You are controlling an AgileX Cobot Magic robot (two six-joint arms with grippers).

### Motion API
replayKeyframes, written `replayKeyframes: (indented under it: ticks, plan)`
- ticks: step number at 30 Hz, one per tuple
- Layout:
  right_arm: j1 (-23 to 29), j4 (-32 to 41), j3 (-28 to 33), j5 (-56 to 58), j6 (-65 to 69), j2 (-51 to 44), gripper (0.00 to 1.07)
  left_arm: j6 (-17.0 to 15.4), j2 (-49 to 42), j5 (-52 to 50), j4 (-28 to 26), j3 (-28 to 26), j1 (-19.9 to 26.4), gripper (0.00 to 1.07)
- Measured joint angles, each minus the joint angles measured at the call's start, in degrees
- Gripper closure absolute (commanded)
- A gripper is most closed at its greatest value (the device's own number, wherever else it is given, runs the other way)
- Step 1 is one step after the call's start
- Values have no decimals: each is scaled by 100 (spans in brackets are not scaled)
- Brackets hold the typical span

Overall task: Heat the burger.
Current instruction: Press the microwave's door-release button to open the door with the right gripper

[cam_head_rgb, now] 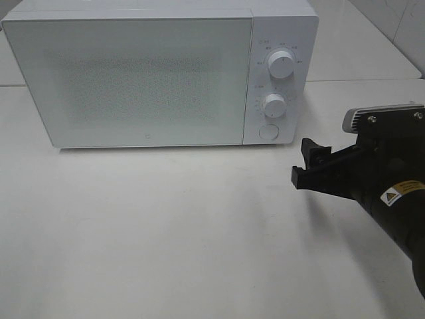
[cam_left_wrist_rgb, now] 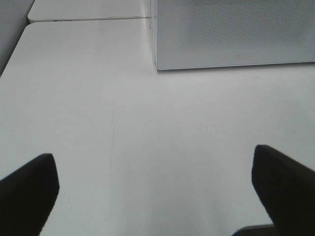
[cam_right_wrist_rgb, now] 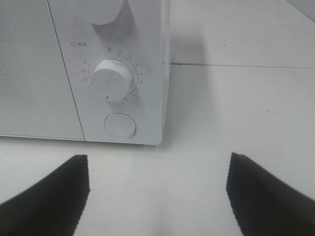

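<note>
The burger is out of view. The white microwave (cam_head_rgb: pixel 139 80) stands at the back of the table with its door shut; its frosted door hides the inside. My right gripper (cam_head_rgb: pixel 304 165) is open and empty, low over the table in front of the control panel. In the right wrist view the right gripper (cam_right_wrist_rgb: pixel 157 162) faces the lower dial (cam_right_wrist_rgb: pixel 113 81) and the round button (cam_right_wrist_rgb: pixel 120 125). The dial's mark points down, away from the 0. My left gripper (cam_left_wrist_rgb: pixel 152 157) is open and empty, above bare table in front of the microwave's left corner (cam_left_wrist_rgb: pixel 156 66).
The control panel holds an upper dial (cam_head_rgb: pixel 281 64), a lower dial (cam_head_rgb: pixel 273 104) and a round button (cam_head_rgb: pixel 268 131). The white table (cam_head_rgb: pixel 166 232) meets a second table behind at a seam (cam_left_wrist_rgb: pixel 88 18). The left arm does not show in the exterior high view.
</note>
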Motion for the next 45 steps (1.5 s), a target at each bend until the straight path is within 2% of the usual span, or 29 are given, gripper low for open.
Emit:
replayKeyframes:
  ticks: [11, 23, 29, 34, 35, 37, 39, 40, 43, 45]
  plan:
    - [619, 567, -476, -17, -332, 390, 31, 0, 0, 0, 0, 0, 0, 6]
    - [693, 688, -498, -17, -11, 401, 34, 0, 0, 0, 0, 0, 0, 6]
    - [693, 722, -498, -17, 1461, 401, 40, 0, 0, 0, 0, 0, 0, 6]
    - [693, 796, -498, -17, 3478, 401, 50, 0, 0, 0, 0, 0, 0, 6]
    - [693, 796, -498, -17, 3478, 401, 50, 0, 0, 0, 0, 0, 0, 6]
    - [693, 825, -498, -17, 4847, 401, 59, 0, 0, 0, 0, 0, 0, 6]
    - [693, 831, -498, -17, 5191, 401, 62, 0, 0, 0, 0, 0, 0, 6]
    - [693, 842, -504, -17, 5787, 401, 68, 0, 0, 0, 0, 0, 0, 6]
    - [693, 842, -504, -17, 6096, 401, 71, 0, 0, 0, 0, 0, 0, 6]
    - [693, 842, -504, -17, 7076, 401, 85, 0, 0, 0, 0, 0, 0, 6]
